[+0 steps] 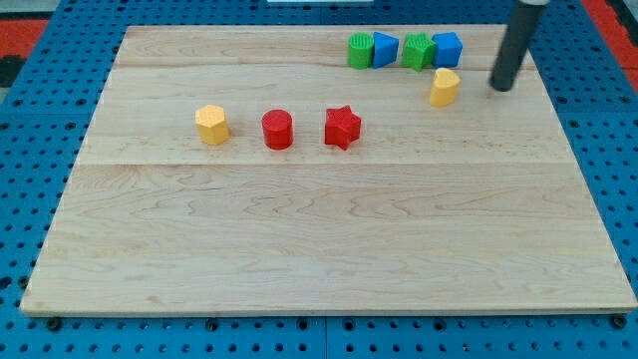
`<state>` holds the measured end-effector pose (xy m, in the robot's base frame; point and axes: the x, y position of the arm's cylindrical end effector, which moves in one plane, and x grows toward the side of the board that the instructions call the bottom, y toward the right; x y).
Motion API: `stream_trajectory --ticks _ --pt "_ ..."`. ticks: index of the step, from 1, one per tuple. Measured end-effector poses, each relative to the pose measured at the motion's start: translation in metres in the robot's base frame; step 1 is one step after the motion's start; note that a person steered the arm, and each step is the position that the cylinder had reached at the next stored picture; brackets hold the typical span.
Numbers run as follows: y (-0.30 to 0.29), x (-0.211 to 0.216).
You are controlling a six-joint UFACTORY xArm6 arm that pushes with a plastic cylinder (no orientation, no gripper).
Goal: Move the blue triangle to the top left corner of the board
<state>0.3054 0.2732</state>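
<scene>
The blue triangle [385, 49] sits near the view's top, right of centre, in a row between a green round block [359, 49] on its left and a green block [417, 50] on its right. A blue cube [448, 48] ends the row on the right. My tip [501, 86] rests on the board at the view's upper right, to the right of the row and apart from it. It is nearest a yellow block [445, 87], just to its left, with a gap between them.
A yellow hexagon [211, 125], a red cylinder [277, 130] and a red star [342, 127] stand in a line left of centre. The wooden board [329, 239] lies on a blue pegboard surface [30, 130].
</scene>
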Motion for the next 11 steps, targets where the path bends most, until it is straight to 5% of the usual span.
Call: stream_trajectory --ticks 1,3,5,8,10,11 --pt "0.015 -0.066" --pt "-0.108 -0.101" --pt "-0.183 -0.050" --pt "-0.202 0.030" --pt "-0.372 0.007" --pt "-0.399 0.032"
